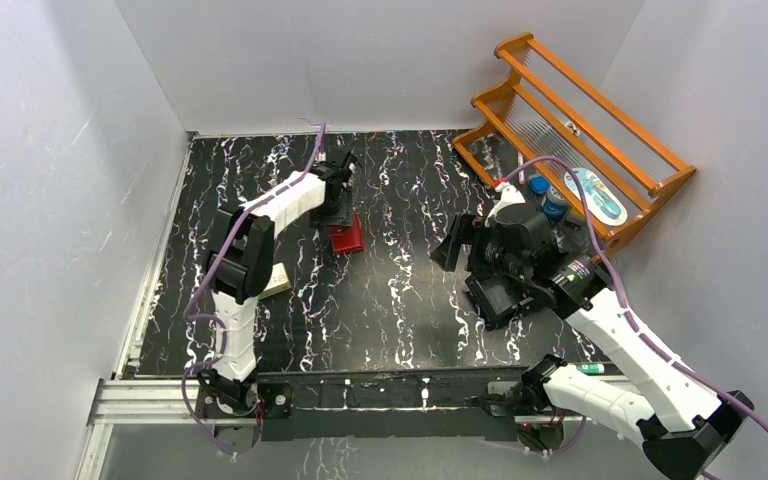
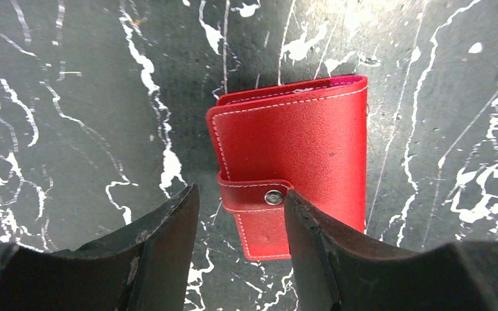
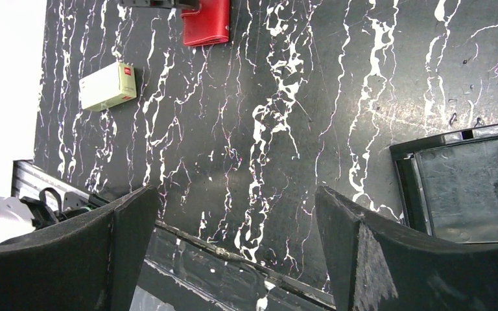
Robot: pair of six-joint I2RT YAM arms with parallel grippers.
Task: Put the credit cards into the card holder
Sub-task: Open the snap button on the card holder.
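The card holder (image 2: 298, 139) is a red folding case, closed, with its snap strap fastened, lying flat on the black marbled table. In the top view it (image 1: 347, 240) sits left of centre toward the back. My left gripper (image 2: 241, 194) hovers just above its strap end, open and empty; in the top view the gripper (image 1: 341, 212) is at the holder's far edge. My right gripper (image 3: 233, 204) is open and empty above the table's middle right (image 1: 458, 245). The card holder also shows at the top of the right wrist view (image 3: 206, 23). No credit cards are in view.
A black open box (image 1: 495, 297) lies under the right wrist, also seen in the right wrist view (image 3: 467, 184). A pale green small box (image 1: 276, 281) lies by the left arm, also seen in the right wrist view (image 3: 107, 85). An orange wooden rack (image 1: 580, 130) with small items stands at the back right.
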